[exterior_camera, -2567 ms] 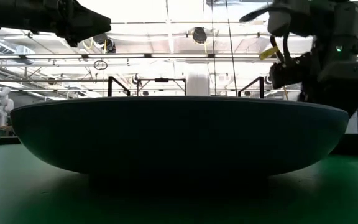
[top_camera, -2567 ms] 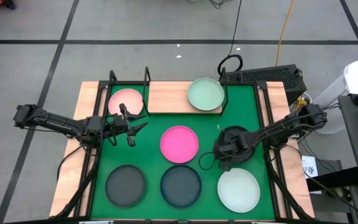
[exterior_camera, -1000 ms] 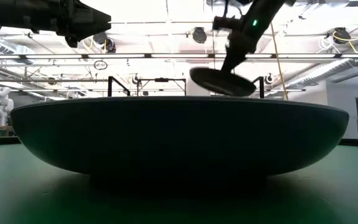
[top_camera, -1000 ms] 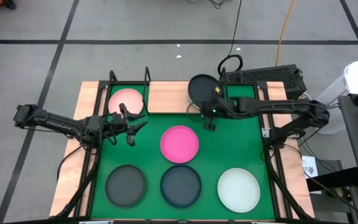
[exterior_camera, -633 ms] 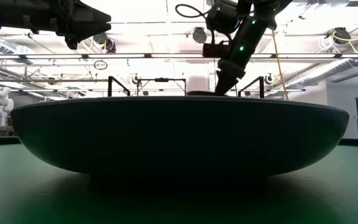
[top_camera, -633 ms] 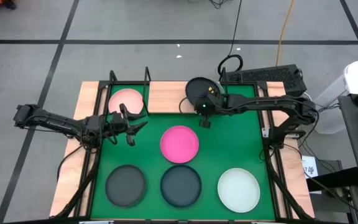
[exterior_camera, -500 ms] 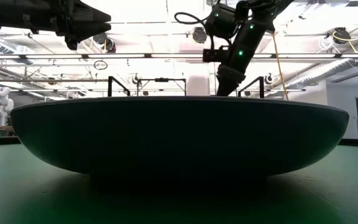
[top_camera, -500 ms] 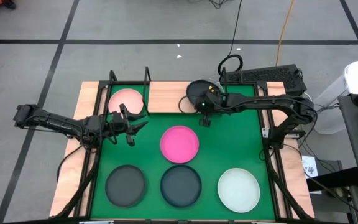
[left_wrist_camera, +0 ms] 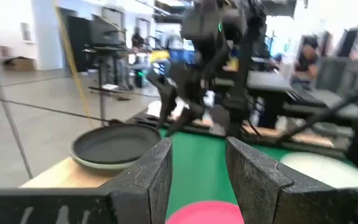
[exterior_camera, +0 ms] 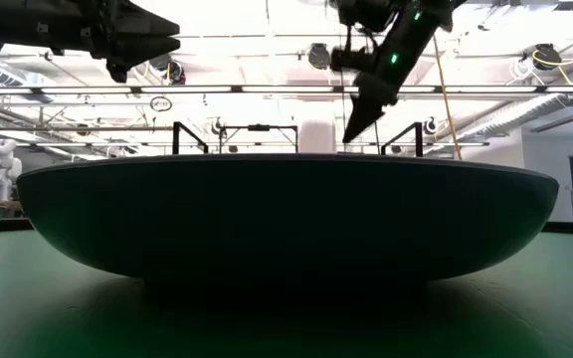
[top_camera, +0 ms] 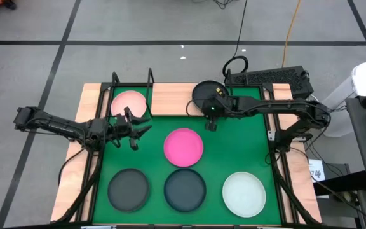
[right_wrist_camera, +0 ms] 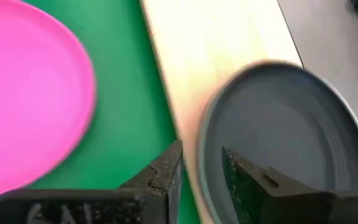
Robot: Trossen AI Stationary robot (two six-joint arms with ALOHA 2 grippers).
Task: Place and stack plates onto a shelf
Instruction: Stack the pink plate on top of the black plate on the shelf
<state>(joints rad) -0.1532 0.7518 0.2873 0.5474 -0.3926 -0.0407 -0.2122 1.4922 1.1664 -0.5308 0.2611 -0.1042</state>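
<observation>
Shelf [top_camera: 170,98] — light-wood board on a black wire frame at the far edge of the green mat; it bears, at its right end, a dark plate [top_camera: 206,95] stacked on a pale green one, whose rim shows beneath it in the left wrist view [left_wrist_camera: 98,163]. Right gripper [top_camera: 210,118] — just off the near rim of the dark plate; fingers parted and empty in its own wrist view, the plate released and lying beyond the tips [right_wrist_camera: 278,143]. Left gripper [top_camera: 136,129] — over the mat's left side, near the light pink plate; fingers spread, holding nothing; waiting. Still on the mat: light pink plate just left of the shelf; hot pink plate [top_camera: 183,145] at centre; two dark plates in the near row [top_camera: 128,189] and [top_camera: 184,189]; a pale plate [top_camera: 244,194] at near right. Risks, as judged: the fingertips sit close to the stacked plate's rim, so a careless retreat could catch it and slide the top plate off its fellow or toward the shelf's edge; an off-centre stack would worsen with each plate added; the hot pink plate lies directly under the retreat path — a low sweep might nudge it.
</observation>
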